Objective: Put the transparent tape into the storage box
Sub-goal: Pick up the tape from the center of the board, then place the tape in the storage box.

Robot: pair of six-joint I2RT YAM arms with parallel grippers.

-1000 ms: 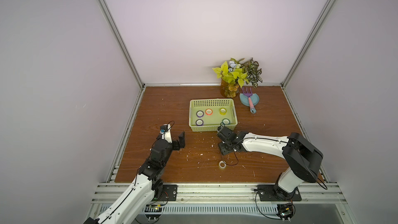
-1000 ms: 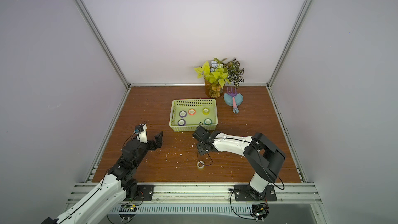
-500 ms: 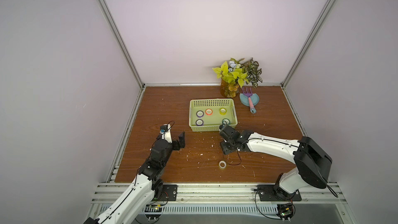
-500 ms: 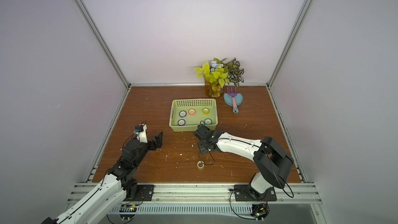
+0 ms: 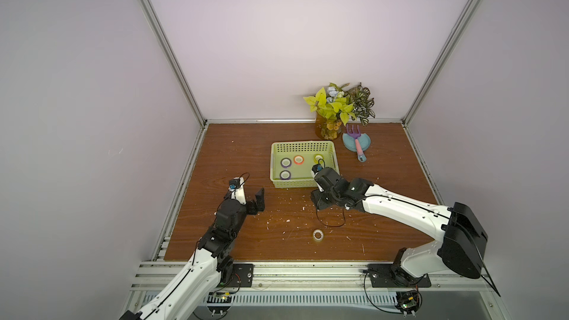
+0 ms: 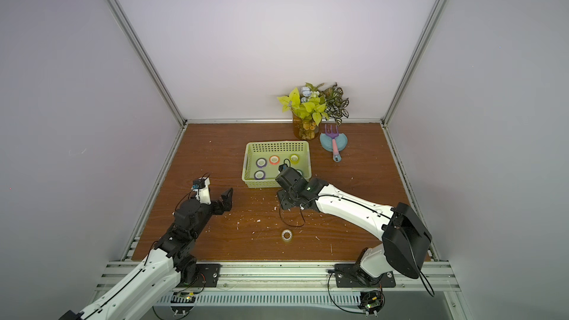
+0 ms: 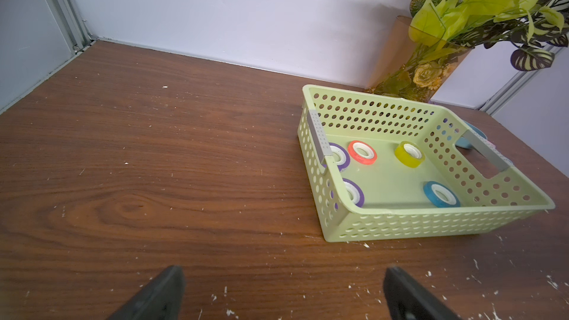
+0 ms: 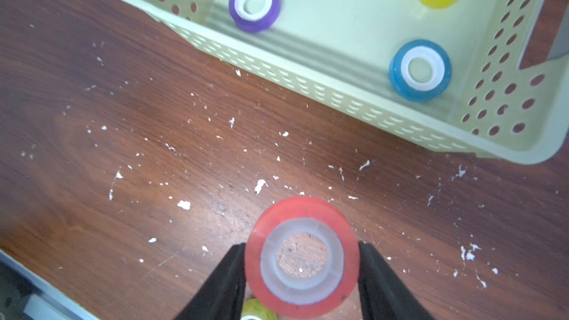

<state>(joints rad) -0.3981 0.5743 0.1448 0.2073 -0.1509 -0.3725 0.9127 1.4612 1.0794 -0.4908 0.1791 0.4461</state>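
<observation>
One yellow roll [image 5: 318,235] lies flat on the table [image 5: 246,241], well short of the storage box [image 5: 295,183] on its near side. Just before the box's near wall, the right gripper [image 8: 301,245] is clamped on the held orange-red roll [image 8: 308,210], a finger on each side. Left of the box, the left gripper [image 7: 284,269] hangs spread wide and holds nothing. Five rolls lie inside the box. The first purple roll [image 7: 354,193] and the second purple roll [image 7: 338,155] are by its left wall. The blue roll [image 7: 440,193] is in its near right corner. The boxed orange-red and yellow rolls [image 7: 409,154] are farther back. Beyond the box's far right corner stand a plant [image 5: 335,106] and a blue dish [image 5: 348,144].
</observation>
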